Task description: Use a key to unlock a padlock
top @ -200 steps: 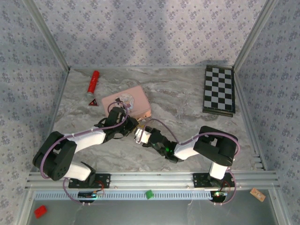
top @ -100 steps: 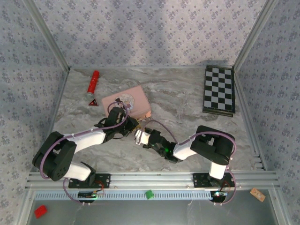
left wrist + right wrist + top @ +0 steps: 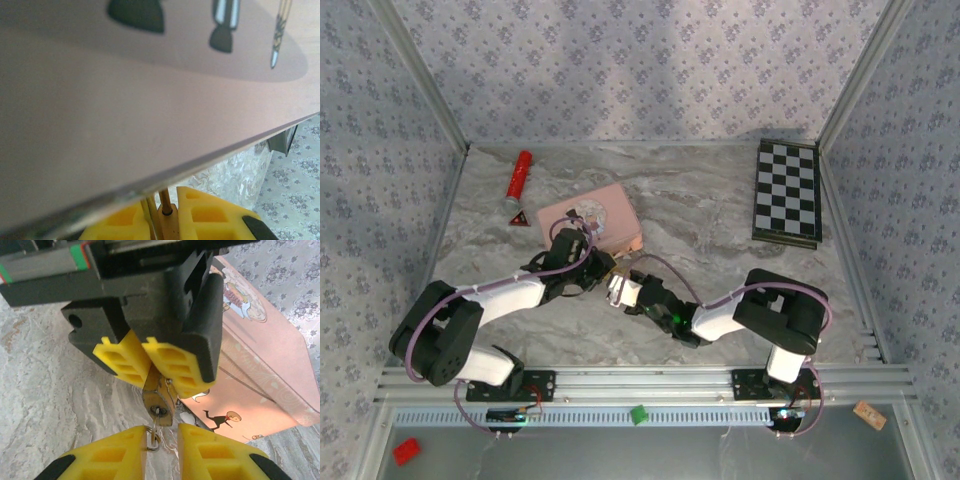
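R elbow (image 3: 785, 305) shifted back, L hand (image 3: 152, 374) clamps padlock (image 3: 159, 396)

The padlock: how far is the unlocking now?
Done: the left end effector grips the padlock beside the pink tin. In hand: the right end effector sits below it, a thin metal ring between its fingers. To do: whether the key is in, I cannot tell; no open shackle shows, so the turn seems not yet done.
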Available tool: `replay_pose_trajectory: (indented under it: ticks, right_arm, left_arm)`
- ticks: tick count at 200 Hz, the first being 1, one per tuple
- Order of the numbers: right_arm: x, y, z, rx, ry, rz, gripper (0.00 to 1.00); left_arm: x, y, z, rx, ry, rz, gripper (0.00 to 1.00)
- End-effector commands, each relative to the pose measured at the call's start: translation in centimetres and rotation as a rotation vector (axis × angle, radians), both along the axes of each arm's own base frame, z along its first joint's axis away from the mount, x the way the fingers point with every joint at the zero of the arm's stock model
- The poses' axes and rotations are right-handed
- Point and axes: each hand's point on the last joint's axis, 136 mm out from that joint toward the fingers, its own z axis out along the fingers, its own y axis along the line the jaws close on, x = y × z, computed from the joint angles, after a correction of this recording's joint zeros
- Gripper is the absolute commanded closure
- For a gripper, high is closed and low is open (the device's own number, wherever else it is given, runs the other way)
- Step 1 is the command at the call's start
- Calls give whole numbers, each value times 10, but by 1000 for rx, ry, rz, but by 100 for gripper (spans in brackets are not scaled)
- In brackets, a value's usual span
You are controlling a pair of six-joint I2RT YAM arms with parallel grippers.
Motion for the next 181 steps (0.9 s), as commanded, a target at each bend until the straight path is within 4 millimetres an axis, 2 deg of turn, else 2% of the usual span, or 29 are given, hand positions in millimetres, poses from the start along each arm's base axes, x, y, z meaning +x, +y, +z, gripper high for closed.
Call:
replay_pose_trajectory:
  ticks: [1, 34, 108, 181]
  right_arm:
    - [2, 3, 11, 31, 2, 2, 77]
    - [4, 3, 6, 23, 15, -5, 79]
    - [5, 8, 7, 51, 49, 2, 82]
    - [11, 3, 1, 57, 87, -43, 88]
  left_arm:
    - [-4, -4, 8, -71, 45, 9, 100]
    - [-4, -5, 9, -75, 40, 7, 100]
    - [-4, -8, 11, -81, 34, -3, 100]
    - [-2, -13, 17, -103, 13, -12, 99]
